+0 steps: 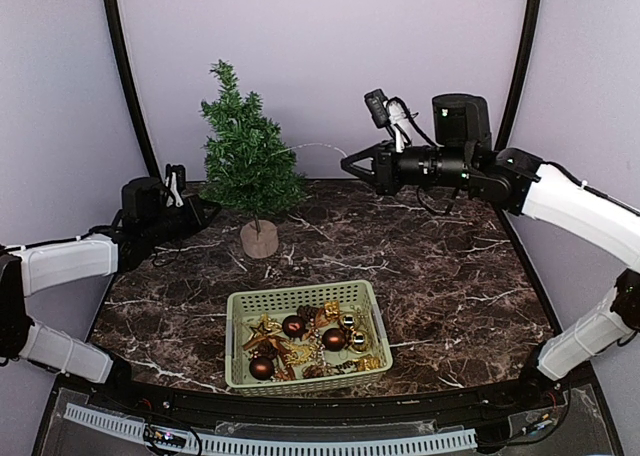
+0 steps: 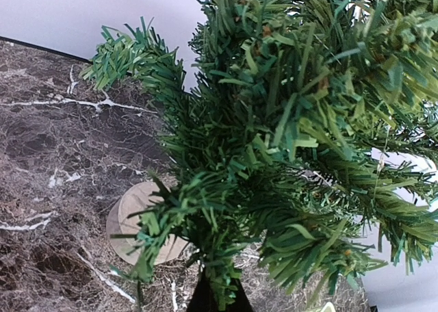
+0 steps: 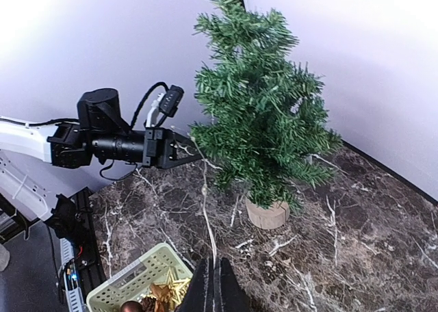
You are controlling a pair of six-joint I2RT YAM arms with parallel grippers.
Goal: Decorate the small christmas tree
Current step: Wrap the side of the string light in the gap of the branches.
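Note:
The small christmas tree (image 1: 245, 156) stands on its round wooden base (image 1: 259, 239) at the back of the marble table. My left gripper (image 1: 210, 212) is at the tree's lower left side, and in the left wrist view its jaws (image 2: 219, 295) are shut on a bristly lower branch (image 2: 226, 257). The right gripper (image 1: 347, 163) hovers to the right of the tree, shut on a thin pale wire string (image 1: 318, 146) that runs into the branches. In the right wrist view the string (image 3: 206, 202) rises from my shut fingers (image 3: 215, 274) toward the tree (image 3: 256, 120).
A pale green basket (image 1: 233, 321) near the front holds brown baubles (image 1: 294, 326), gold stars and other ornaments; its corner (image 3: 130, 278) shows in the right wrist view. Purple walls close the back and sides.

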